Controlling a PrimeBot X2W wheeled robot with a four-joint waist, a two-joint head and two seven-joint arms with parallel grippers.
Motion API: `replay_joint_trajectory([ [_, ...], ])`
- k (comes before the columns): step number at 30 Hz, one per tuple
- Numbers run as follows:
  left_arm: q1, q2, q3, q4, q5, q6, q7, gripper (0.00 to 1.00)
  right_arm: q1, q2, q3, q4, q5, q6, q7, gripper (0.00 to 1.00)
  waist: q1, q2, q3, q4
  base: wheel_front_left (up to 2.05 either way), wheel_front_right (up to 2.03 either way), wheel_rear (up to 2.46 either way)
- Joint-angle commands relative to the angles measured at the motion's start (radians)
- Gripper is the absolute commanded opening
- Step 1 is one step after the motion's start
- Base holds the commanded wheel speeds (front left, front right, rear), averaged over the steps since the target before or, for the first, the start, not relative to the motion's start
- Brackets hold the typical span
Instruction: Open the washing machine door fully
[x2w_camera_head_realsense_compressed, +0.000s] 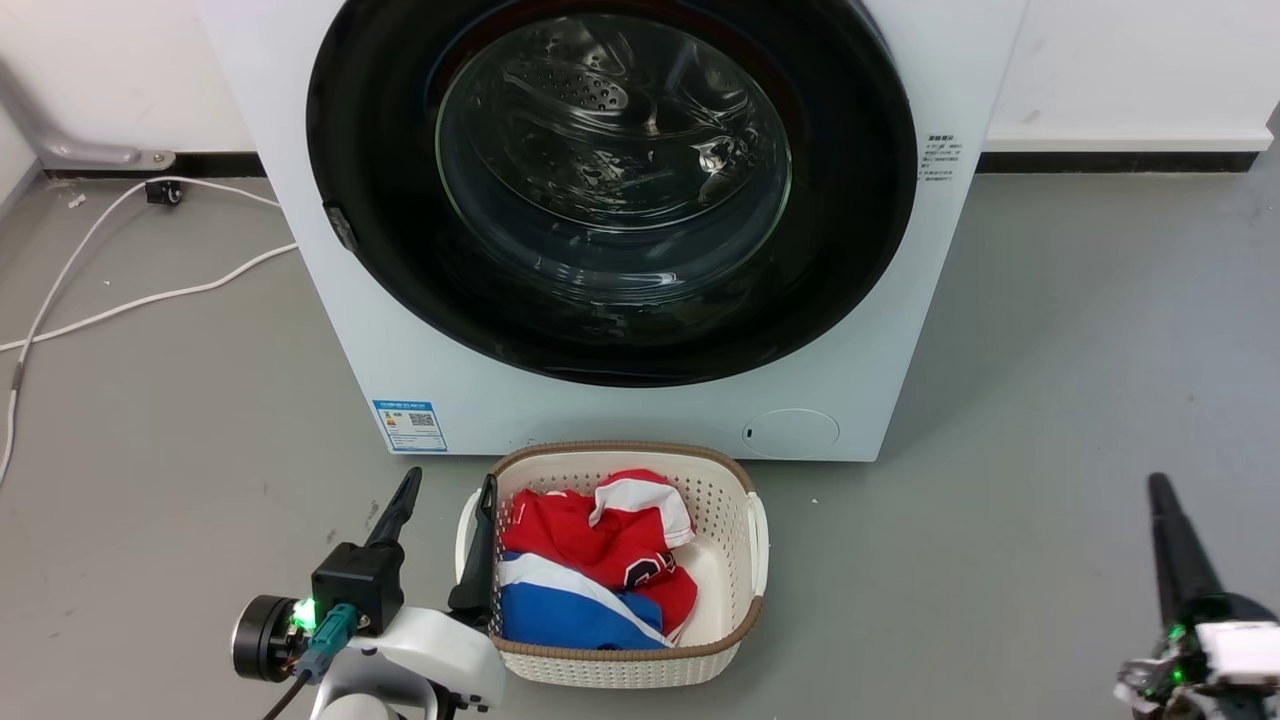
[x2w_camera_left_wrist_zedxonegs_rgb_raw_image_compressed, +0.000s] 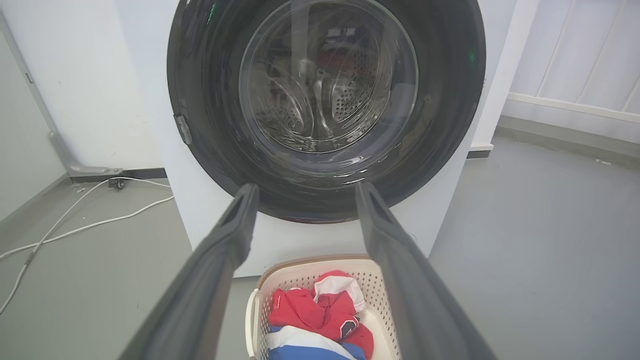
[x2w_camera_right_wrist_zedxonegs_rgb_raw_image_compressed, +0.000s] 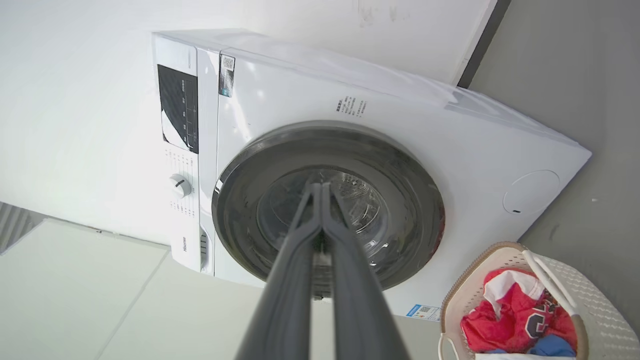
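The washing machine door (x2w_camera_head_realsense_compressed: 612, 180), a round glossy black rim around a clear glass bowl, lies flush against the white machine front. A small grey latch piece (x2w_camera_head_realsense_compressed: 340, 226) sits on its left rim. My left gripper (x2w_camera_head_realsense_compressed: 447, 492) hovers low at the lower left, well short of the door, open and empty. In the left wrist view the left gripper (x2w_camera_left_wrist_zedxonegs_rgb_raw_image_compressed: 306, 192) points at the lower rim of the door (x2w_camera_left_wrist_zedxonegs_rgb_raw_image_compressed: 325, 85). My right gripper (x2w_camera_head_realsense_compressed: 1158, 487) is at the lower right, far from the machine. In the right wrist view the right gripper (x2w_camera_right_wrist_zedxonegs_rgb_raw_image_compressed: 320, 187) is shut and empty, aimed at the door (x2w_camera_right_wrist_zedxonegs_rgb_raw_image_compressed: 240, 200).
A cream laundry basket (x2w_camera_head_realsense_compressed: 620, 450) with red, white and blue clothes stands on the grey floor right before the machine, beside my left gripper. White cables (x2w_camera_head_realsense_compressed: 150, 296) trail over the floor at left. A white wall runs behind the machine.
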Motion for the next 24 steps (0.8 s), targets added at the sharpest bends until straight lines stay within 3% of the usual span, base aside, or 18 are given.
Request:
replay_joint_trajectory([
  [1, -0.006, -0.001, 0.004, -0.003, 0.006, 0.005, -0.003, 1.0, -0.014, 0.001, -0.013, 0.004, 0.027, 0.0, 0.004, 0.0, 0.0, -0.0001, 0.002, -0.001, 0.0, 0.0, 0.0],
  [9, -0.017, -0.002, 0.006, -0.025, 0.006, 0.005, -0.003, 1.0, -0.137, -0.023, -0.127, 0.089, 0.113, 0.0, 0.03, 0.0, 0.0, -0.0001, 0.03, -0.015, 0.0, 0.0, 0.0],
  [17, -0.061, -0.003, 0.004, -0.073, 0.012, 0.014, -0.003, 1.0, -0.397, -0.13, -0.181, 0.279, 0.148, 0.0, 0.08, 0.0, 0.0, -0.0001, 0.127, -0.019, 0.0, 0.0, 0.0],
  [24, -0.109, -0.003, -0.016, -0.112, 0.021, 0.017, -0.003, 1.0, -0.63, -0.245, -0.152, 0.467, 0.147, 0.0, 0.189, 0.0, 0.0, -0.0001, 0.207, 0.004, 0.0, 0.0, 0.0],
])
